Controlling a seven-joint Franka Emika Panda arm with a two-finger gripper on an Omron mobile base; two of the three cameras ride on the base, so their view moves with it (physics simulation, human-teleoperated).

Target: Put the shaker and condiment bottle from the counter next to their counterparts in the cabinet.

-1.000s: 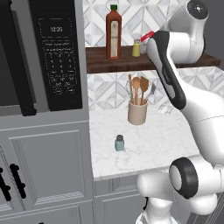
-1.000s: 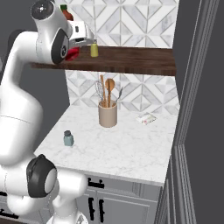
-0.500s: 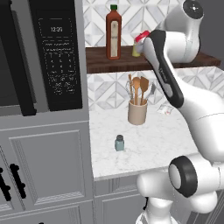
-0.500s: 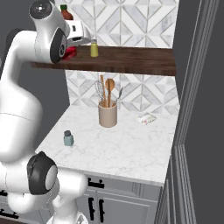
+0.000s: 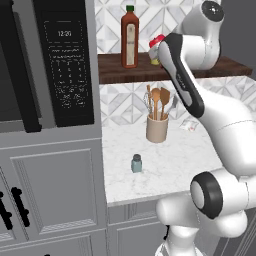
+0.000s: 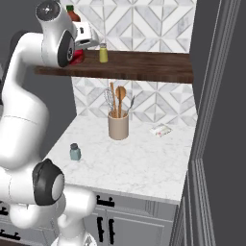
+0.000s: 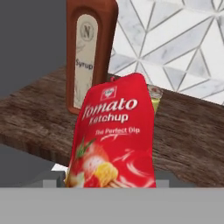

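Hand view: condiment bottle (image 7: pixel 114 138) upright between fingers, over cabinet (image 7: pixel 183 131).

bksplash (image 6: pixel 158 29): grey/white diamond tile | microwave (image 5: pixel 65 60): black, built-in | lower cab fronts (image 5: pixel 50 190): grey

"tomato ketchup" on condiment bottle (image 7: pixel 114 140); "syrup" on tall bottle (image 7: pixel 89 52)

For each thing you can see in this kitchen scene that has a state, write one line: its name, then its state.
Condiment bottle: upright, held in front of the shelf, off the counter.
Gripper: shut on the condiment bottle, up at the cabinet.
Shaker: upright on the counter, cap on.
Tall syrup bottle: upright on the shelf, capped.
Yellow-green shaker: upright on the shelf.
Utensil crock: upright, holding utensils.
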